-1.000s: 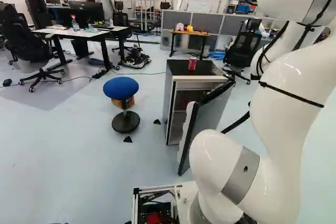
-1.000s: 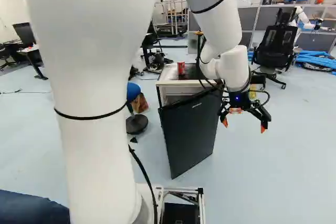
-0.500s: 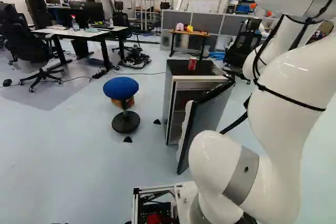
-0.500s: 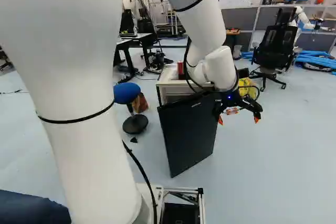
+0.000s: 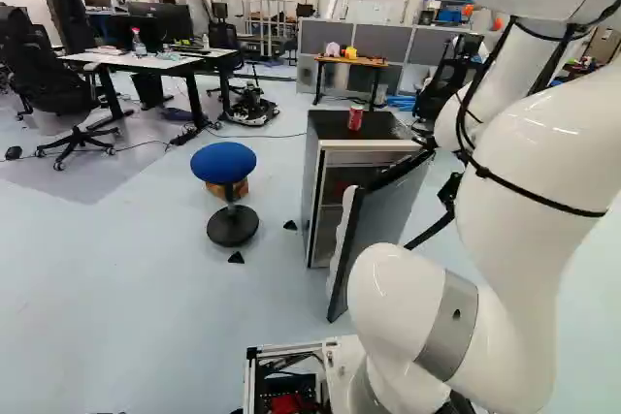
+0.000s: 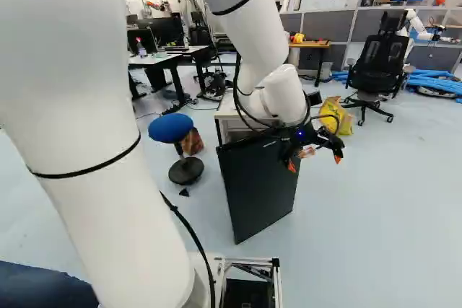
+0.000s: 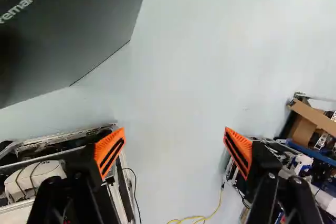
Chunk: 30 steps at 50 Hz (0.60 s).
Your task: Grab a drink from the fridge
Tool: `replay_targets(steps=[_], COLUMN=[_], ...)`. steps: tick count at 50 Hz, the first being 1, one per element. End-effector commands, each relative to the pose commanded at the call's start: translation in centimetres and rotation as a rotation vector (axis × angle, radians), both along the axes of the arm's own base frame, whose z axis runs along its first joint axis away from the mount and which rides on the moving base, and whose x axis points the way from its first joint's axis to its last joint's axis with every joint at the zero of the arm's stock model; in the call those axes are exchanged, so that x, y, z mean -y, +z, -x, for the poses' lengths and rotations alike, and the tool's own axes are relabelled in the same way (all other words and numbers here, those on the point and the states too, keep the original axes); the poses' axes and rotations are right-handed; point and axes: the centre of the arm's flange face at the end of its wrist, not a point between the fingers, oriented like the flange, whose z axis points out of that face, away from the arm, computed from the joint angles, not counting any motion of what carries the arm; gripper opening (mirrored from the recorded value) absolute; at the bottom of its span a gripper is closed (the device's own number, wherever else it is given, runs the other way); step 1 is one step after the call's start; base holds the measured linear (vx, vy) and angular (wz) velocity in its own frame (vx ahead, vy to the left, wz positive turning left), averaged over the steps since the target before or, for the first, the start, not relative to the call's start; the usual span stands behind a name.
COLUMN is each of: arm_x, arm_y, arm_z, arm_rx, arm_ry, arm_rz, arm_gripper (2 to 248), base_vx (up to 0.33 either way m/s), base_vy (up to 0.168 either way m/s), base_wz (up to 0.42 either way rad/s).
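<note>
Two fingers [image 7: 109, 153] of my hand [image 6: 315, 162] stand wide apart, nothing held between them. Red can [image 5: 355, 118]: upright on top of the fridge [image 5: 310, 191], ahead and left of my hand. Obstacle: the fridge door [image 6: 256, 189] stands swung out close on my left, between me and the shelves [image 5: 333, 203]; contents too dark to identify. Yellow bag [image 6: 345, 122] on the floor beyond me; black chair [image 6: 379, 63] farther off, to the right. Blue stool [image 6: 170, 128] well left, past the door. Yellow cable [image 7: 202, 217] seen low between my fingertips.
</note>
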Motion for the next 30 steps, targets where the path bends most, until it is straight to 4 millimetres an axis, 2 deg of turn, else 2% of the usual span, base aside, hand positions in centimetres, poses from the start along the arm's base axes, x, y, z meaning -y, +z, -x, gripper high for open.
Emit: replay_targets(steps=[30], arm_x=[-5.3], arm_y=[0.1], arm_z=[-2.7], arm_rx=[-0.019], arm_ry=[0.190], arm_rz=[0.028], arm_gripper=[247], base_vx=[0.000], base_vy=[0.000], base_wz=[0.000])
